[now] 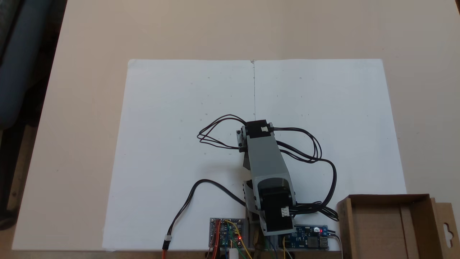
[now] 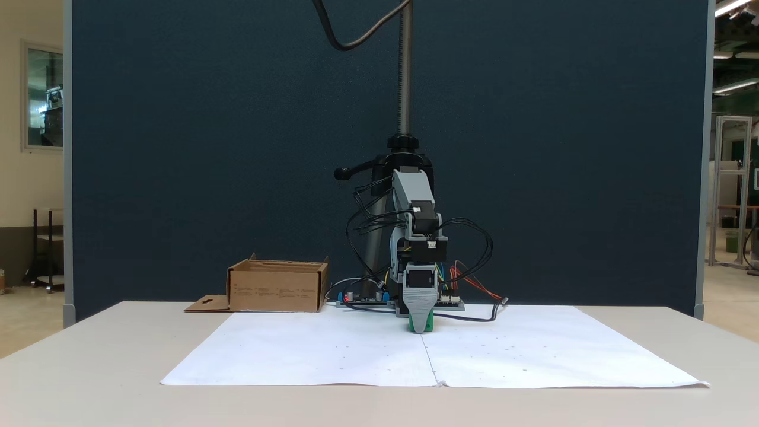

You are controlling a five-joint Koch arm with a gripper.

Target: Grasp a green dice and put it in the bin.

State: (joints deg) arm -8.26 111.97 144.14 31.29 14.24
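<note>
Reaching down to the white paper [image 2: 356,350], the hand [image 2: 420,323] sat over the green dice [image 2: 429,323] (its grip impossible to tell), the bin [image 2: 277,289] waiting well apart on the worktop [image 2: 89,356].

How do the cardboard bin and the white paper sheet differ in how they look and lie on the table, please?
The bin is brown and stands up with low walls; the paper sheet is white and lies flat. The paper sheet covers the table's middle, under the arm, while the bin sits off its corner beside the circuit boards. The bin carries a side flap with a cutout; the paper sheet shows a centre seam. Both rest on the beige table.
</note>
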